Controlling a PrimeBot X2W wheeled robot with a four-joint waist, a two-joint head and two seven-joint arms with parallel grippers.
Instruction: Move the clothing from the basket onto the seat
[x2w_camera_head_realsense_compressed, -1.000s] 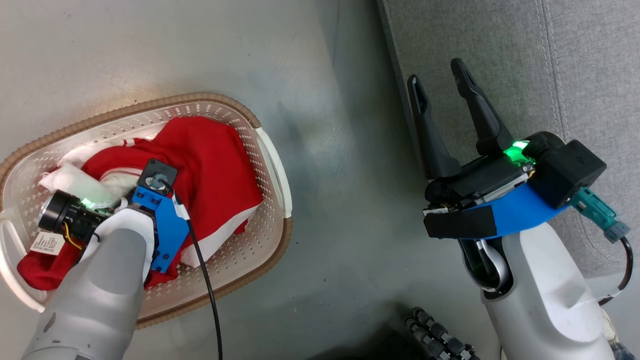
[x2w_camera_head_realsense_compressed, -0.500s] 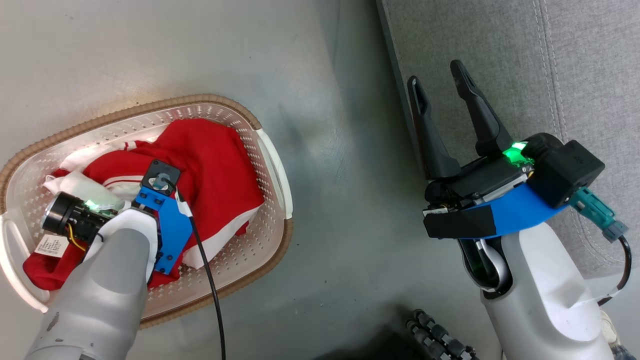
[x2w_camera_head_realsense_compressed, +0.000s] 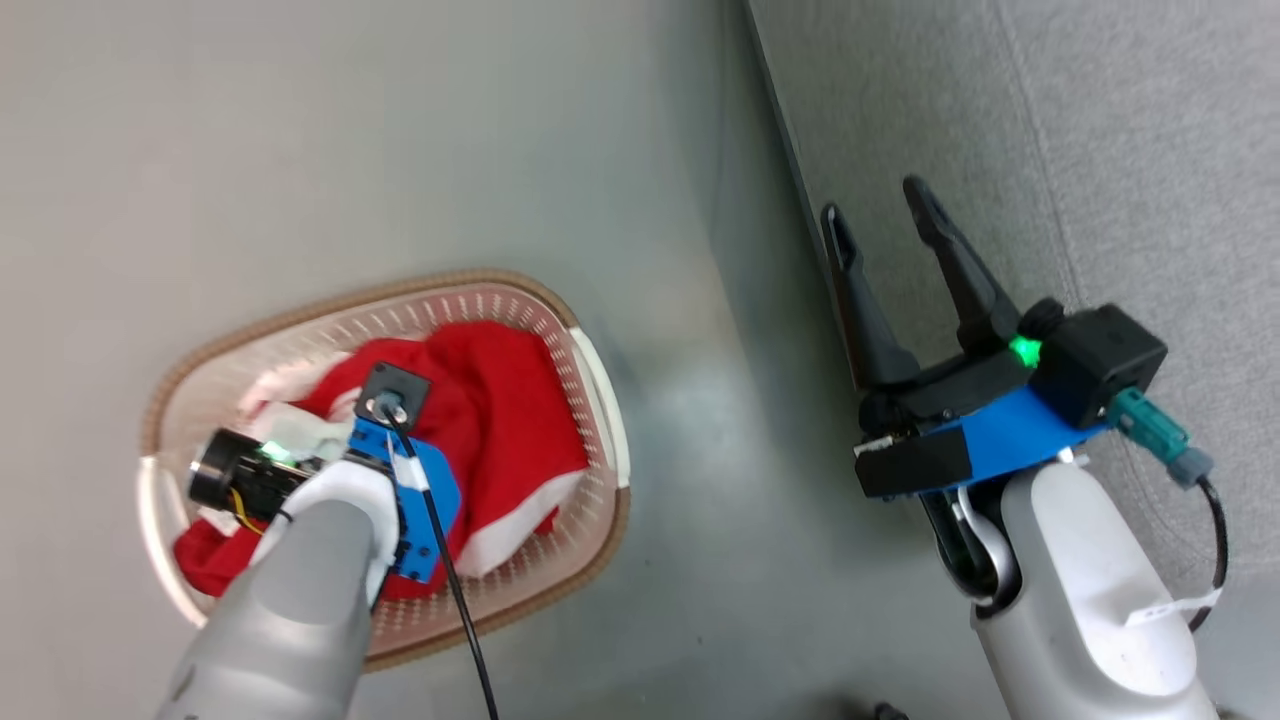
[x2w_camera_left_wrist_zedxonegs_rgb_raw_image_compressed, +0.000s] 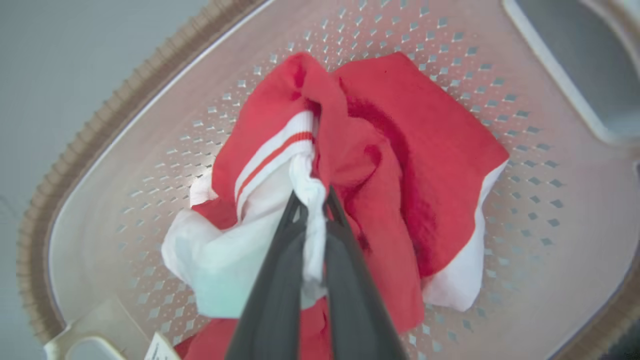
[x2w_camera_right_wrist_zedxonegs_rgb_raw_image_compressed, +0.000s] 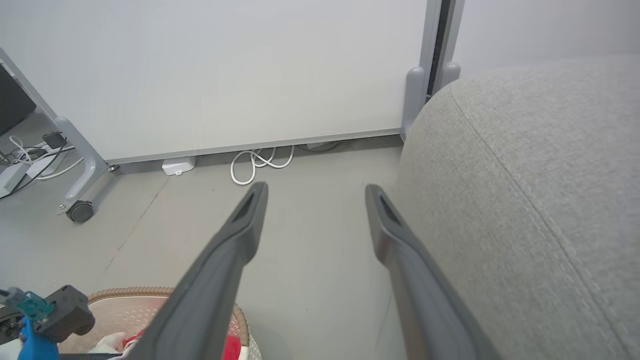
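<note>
Red-and-white clothing (x2w_camera_left_wrist_zedxonegs_rgb_raw_image_compressed: 400, 150) lies bunched in the basket (x2w_camera_left_wrist_zedxonegs_rgb_raw_image_compressed: 150, 105) under the left claw (x2w_camera_left_wrist_zedxonegs_rgb_raw_image_compressed: 312, 197), which has just clamped down on a white fold at its tips. How much cloth it caught is hard to tell. The right claw (x2w_camera_head_realsense_compressed: 873, 198) hangs spread wide and empty, with the seat (x2w_camera_head_realsense_compressed: 1100, 150) just beside it. Lifting out can likely begin.

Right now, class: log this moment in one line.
left gripper: shut on red-and-white fabric clothing | clothing: in cream perforated plastic basket | right gripper: open, beside light grey upholstered seat
</note>
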